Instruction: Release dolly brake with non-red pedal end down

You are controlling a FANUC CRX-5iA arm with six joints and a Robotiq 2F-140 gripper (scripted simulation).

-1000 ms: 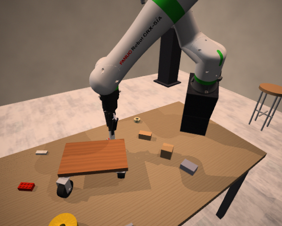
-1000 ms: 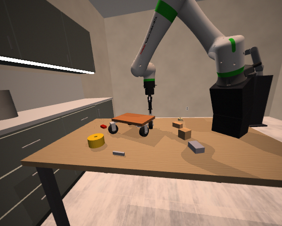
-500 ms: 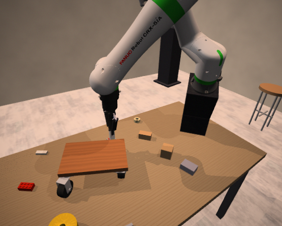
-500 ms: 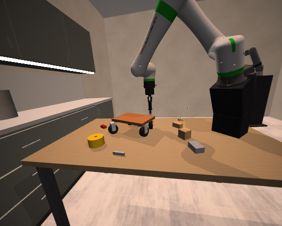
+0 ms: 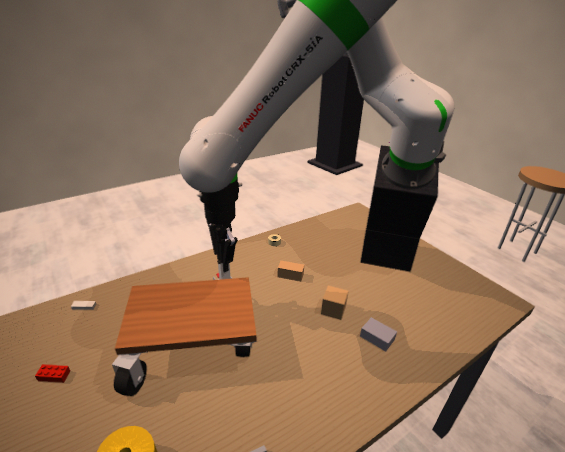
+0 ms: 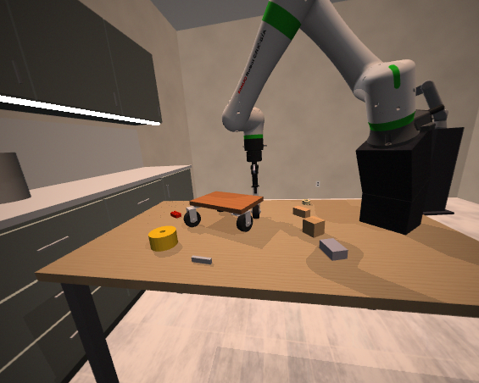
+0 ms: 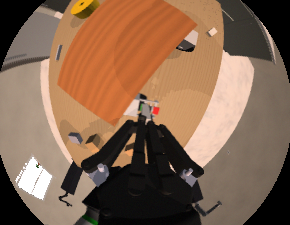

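Dolly [image 5: 187, 312], wood deck on casters, stands near the worktop [image 5: 431, 300] centre; brake pedal [image 7: 153, 110], red end showing, at its far corner. Pincer [image 5: 224, 270] clenched on nothing, tips poised right over that pedal. Risk: pressing the red end keeps the brake on; an off-centre push may slip off or tip the deck

Dolly [image 5: 186, 312] deck glossy reddish wood; table [image 5: 331, 390] matt wood grain.
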